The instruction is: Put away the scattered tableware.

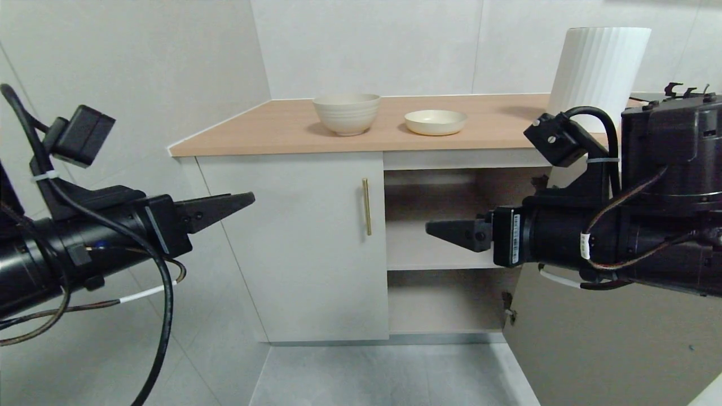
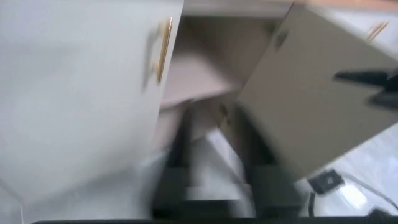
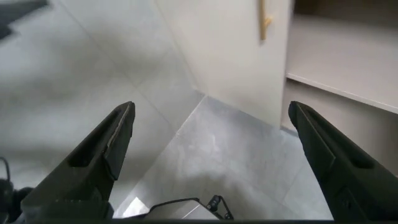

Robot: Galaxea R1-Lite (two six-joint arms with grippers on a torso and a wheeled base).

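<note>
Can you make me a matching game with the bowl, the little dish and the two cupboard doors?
Things:
1. deep bowl
2. shallow dish
3. left cupboard door
4. right cupboard door

States or places:
a. swung open
b. shut
c. on the counter, above the shut door
d. on the counter, above the open shelves

Pairs: 1-c, 2-d, 3-b, 4-a

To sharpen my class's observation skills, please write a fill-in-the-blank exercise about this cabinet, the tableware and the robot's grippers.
1. The bowl and the shallow dish both stand on the wooden ____.
2. The cabinet door with the gold handle is ____.
3. The right gripper holds nothing; its fingers are ____.
4. In the head view, the tall white ribbed container stands to the ____ of the dish.
Missing words: countertop; shut; open; right.
</note>
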